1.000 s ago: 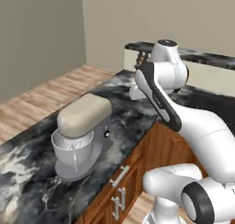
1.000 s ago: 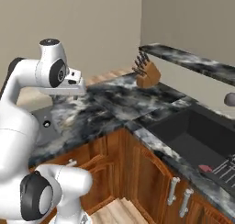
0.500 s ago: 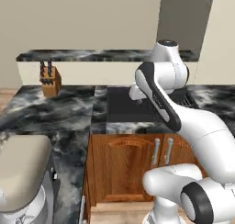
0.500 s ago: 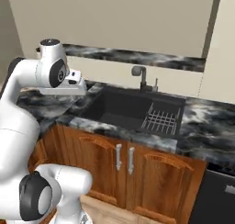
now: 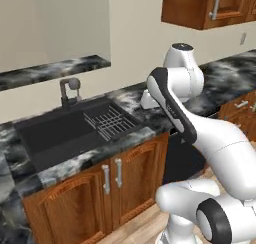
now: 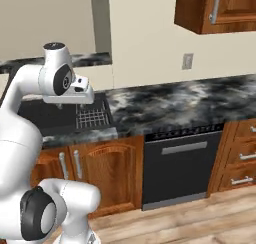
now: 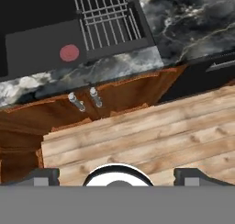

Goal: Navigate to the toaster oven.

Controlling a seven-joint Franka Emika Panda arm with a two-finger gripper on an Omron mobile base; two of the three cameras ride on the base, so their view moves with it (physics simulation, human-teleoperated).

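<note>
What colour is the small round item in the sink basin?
Red: the round item lies in the black sink; the hand view shows it best.

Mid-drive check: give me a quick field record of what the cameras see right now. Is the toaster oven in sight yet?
toaster oven: not seen yet
sink: dark basin set in the counter, faucet behind it
rack: wire, at the sink's right end
red disc: on the sink floor
dishwasher: black, under the counter right of the sink
counter: black marble
claw: tips at the hand view's bottom edge, jaws apart, holding nothing
floor: light wood planks

Even, bright rendered light — soft shadows, no glare, edges slightly coarse.
</note>
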